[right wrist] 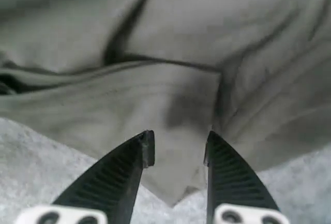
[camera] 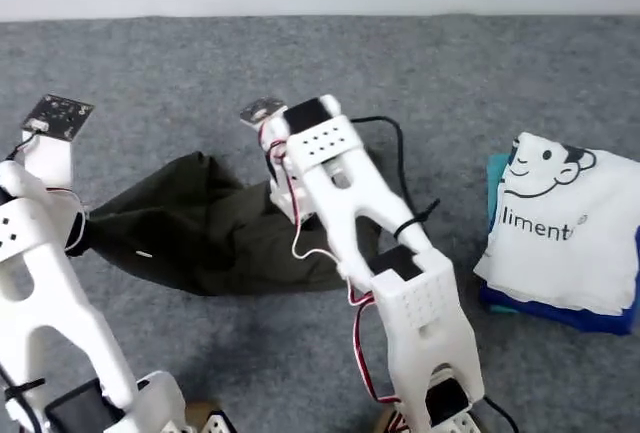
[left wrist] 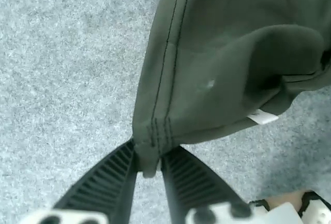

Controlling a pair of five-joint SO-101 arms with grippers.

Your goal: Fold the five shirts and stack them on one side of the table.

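the olive shirt (camera: 190, 238) is soft matt cloth, its hem stitched. the table (camera: 200, 63) is covered in rough grey felt. the folded stack (camera: 570, 243) at three o'clock is smooth cloth. the arms (camera: 350, 193) are smooth white plastic, the fingers (right wrist: 119, 172) ribbed black.

Soft, even light; faint shadows

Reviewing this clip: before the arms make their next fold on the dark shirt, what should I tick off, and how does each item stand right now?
1. Hold of the left jaws on the dark shirt: ok, shut on its stitched hem.
2. Hold of the right jaws on cloth: not ok, open above the shirt near a corner.
3. Shirt lying flat: not ok, bunched and creased.
4. Gap between the folded stack and the shirt: ok, bare table lies between them.
5. Four shirts in the stack: cannot tell; a white one on top, teal and blue edges below.
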